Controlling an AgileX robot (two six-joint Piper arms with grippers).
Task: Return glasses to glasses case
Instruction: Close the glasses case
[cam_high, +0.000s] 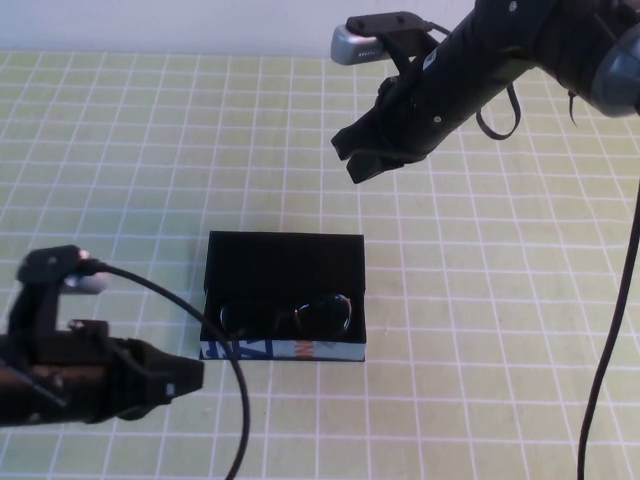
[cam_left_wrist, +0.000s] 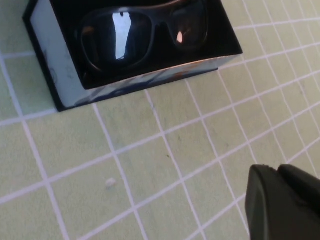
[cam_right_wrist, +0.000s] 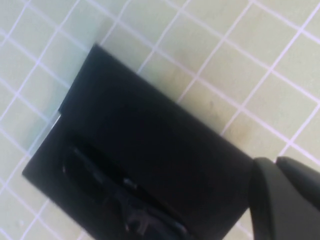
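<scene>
The black glasses case (cam_high: 285, 350) lies open in the middle of the table, its flat lid (cam_high: 285, 262) laid back toward the far side. The dark-lensed glasses (cam_high: 290, 315) rest inside it, behind the blue, white and orange printed front edge. In the left wrist view the glasses (cam_left_wrist: 142, 35) fill the case (cam_left_wrist: 55, 60). My left gripper (cam_high: 195, 375) is raised near the case's front left corner, shut and empty, its tips (cam_left_wrist: 275, 172) apart from the case. My right gripper (cam_high: 350, 155) hangs raised beyond the lid, shut and empty. The right wrist view looks down on the case (cam_right_wrist: 150, 150), the glasses (cam_right_wrist: 115, 195) and the gripper (cam_right_wrist: 272, 165).
A light green mat with a white grid (cam_high: 500, 330) covers the table. The left arm's black cable (cam_high: 235, 400) loops in front of the case's left corner. The right arm's cable (cam_high: 615, 340) hangs at the right edge.
</scene>
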